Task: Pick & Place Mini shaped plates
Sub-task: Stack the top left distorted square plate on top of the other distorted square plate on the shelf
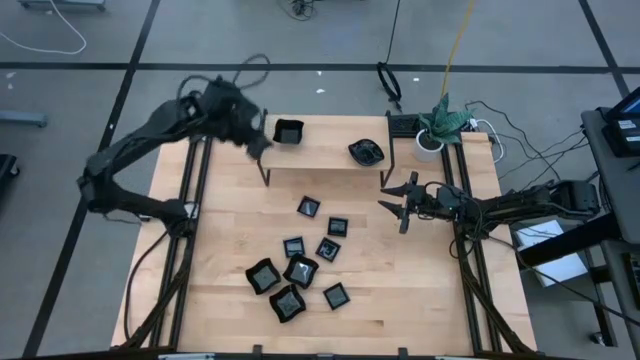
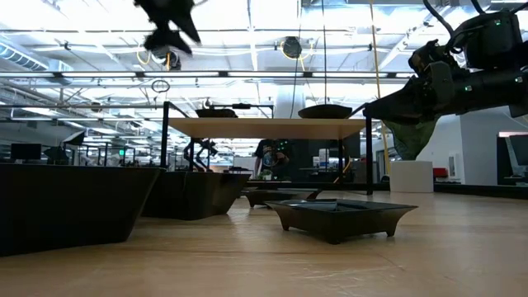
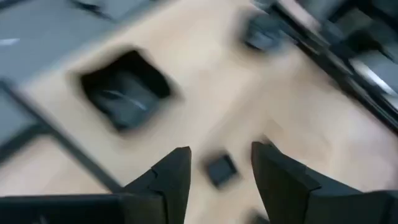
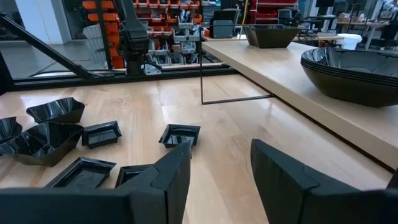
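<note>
Several glossy black mini shaped plates (image 1: 300, 270) lie flat in a loose cluster on the wooden table's near middle. A raised wooden shelf (image 1: 330, 150) stands at the far side, carrying a square plate (image 1: 288, 131) at its left and a roundish wavy plate (image 1: 366, 152) at its right. My left gripper (image 1: 255, 140) hovers open above the shelf's left end, just left of the square plate (image 3: 124, 93), with nothing between its fingers. At the table's right side my right gripper (image 1: 400, 205) waits level and open, empty, facing the cluster (image 4: 99, 134).
The shelf stands on thin black legs (image 1: 266, 175) over the far part of the table. Black frame rails (image 1: 190, 250) run along the left and right sides. A white pot with a green plant (image 1: 436, 128) and cables sit at the far right corner. Bare wood lies between shelf and cluster.
</note>
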Controlling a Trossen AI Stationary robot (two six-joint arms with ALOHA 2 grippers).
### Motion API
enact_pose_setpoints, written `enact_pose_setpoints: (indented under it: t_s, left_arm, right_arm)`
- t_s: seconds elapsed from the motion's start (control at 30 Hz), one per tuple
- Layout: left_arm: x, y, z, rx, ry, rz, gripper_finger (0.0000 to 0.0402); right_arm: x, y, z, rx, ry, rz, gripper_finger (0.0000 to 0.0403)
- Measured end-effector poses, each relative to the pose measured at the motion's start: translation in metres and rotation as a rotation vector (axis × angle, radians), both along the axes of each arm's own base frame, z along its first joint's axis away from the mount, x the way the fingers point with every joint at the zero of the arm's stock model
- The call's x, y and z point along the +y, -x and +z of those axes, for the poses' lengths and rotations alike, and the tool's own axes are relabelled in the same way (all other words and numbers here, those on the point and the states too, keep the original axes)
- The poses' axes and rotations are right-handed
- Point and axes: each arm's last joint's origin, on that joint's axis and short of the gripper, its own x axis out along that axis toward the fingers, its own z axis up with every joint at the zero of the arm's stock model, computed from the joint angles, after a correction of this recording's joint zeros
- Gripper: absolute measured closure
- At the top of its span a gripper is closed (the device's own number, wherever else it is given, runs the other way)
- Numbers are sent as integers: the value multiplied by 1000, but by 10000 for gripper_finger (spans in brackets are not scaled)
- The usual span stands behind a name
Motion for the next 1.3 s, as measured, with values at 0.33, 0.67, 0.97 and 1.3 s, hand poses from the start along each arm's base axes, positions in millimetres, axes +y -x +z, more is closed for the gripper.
enact_pose_setpoints:
  t_s: [0.33,0.67,0.97,1.3]
  left_arm:
    - [-134,-17,-37,135,14,-303,267]
    - [-212,-26,-144,338,119,-212,270]
    - [-239,-28,-202,473,112,-204,270]
    - [-242,-30,-225,559,86,-172,270]
  right_arm:
    - [0,0,-1,8,-17,-1,245]
    - [0,0,-3,21,-41,-3,245]
    - [0,0,-3,23,-48,-4,245]
    - [0,0,-3,19,-62,-1,245]
